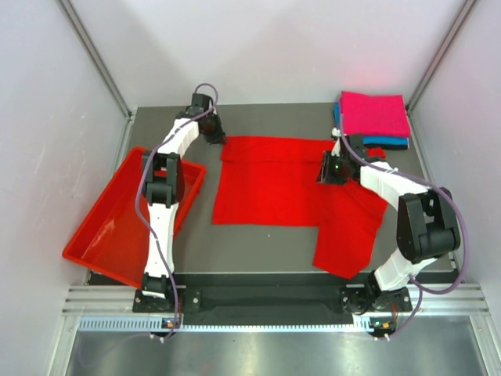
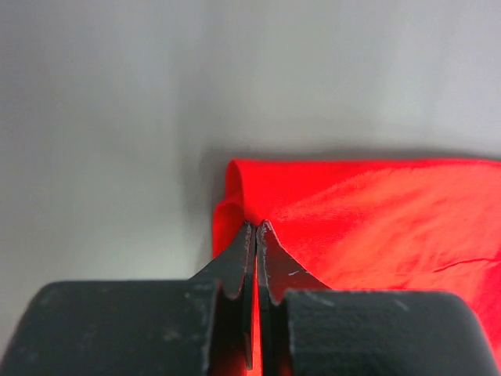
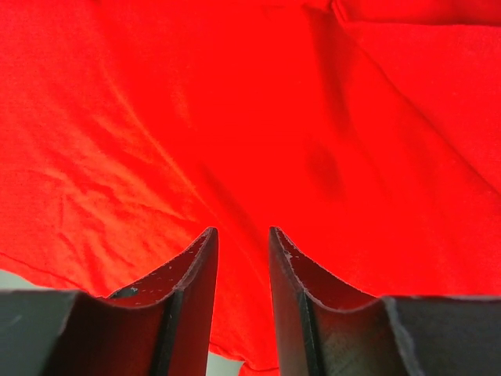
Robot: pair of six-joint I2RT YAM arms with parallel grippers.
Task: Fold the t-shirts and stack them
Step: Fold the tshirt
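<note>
While spread flat, bright red cloth t-shirt: left gripper pinched shut on its corner; right gripper, jaws narrowly parted, above it.

Red t-shirt: soft cloth, matt, lightly creased. Magenta-pink t-shirt and teal-blue t-shirt: cloth, matt, smooth where folded. Tray: rigid red plastic, glossy, with light reflections on its floor. Worktop: dark grey, matt, even. Right pincer: black fingers, hard and matt, with pale scuffs and specks. Front rail: bare metal, ribbed, dull sheen.
</note>
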